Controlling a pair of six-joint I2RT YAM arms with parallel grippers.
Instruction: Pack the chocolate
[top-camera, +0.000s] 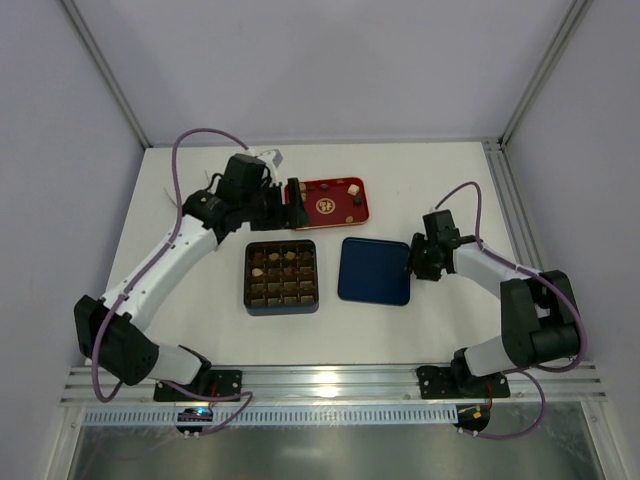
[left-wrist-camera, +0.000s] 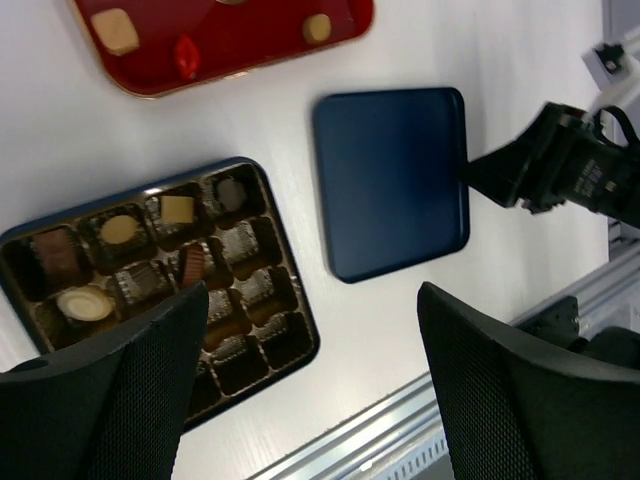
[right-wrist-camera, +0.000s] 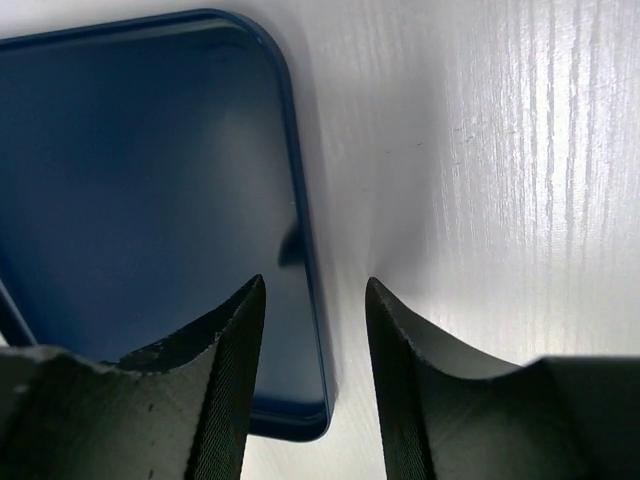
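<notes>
Chocolate pieces lie loose on the red tray (top-camera: 338, 208): a cream cube (top-camera: 352, 188) (left-wrist-camera: 115, 30), a tan round (left-wrist-camera: 317, 27) and a red piece (left-wrist-camera: 186, 55). More chocolate (left-wrist-camera: 120, 229) fills part of the dark gridded box (top-camera: 311, 300) (left-wrist-camera: 298, 300). My left gripper (top-camera: 296, 206) (left-wrist-camera: 310, 330) hangs open over the tray's left end, with nothing between its fingers. My right gripper (top-camera: 410, 260) (right-wrist-camera: 312, 290) straddles the right edge of the navy lid (top-camera: 374, 270) (right-wrist-camera: 150, 200). Its jaws are partly closed, with a gap on both sides of the rim.
The box and the lid lie side by side on the white table, with the tray behind them. A metal rail (left-wrist-camera: 420, 420) runs along the table's near edge. Frame posts stand at the back corners.
</notes>
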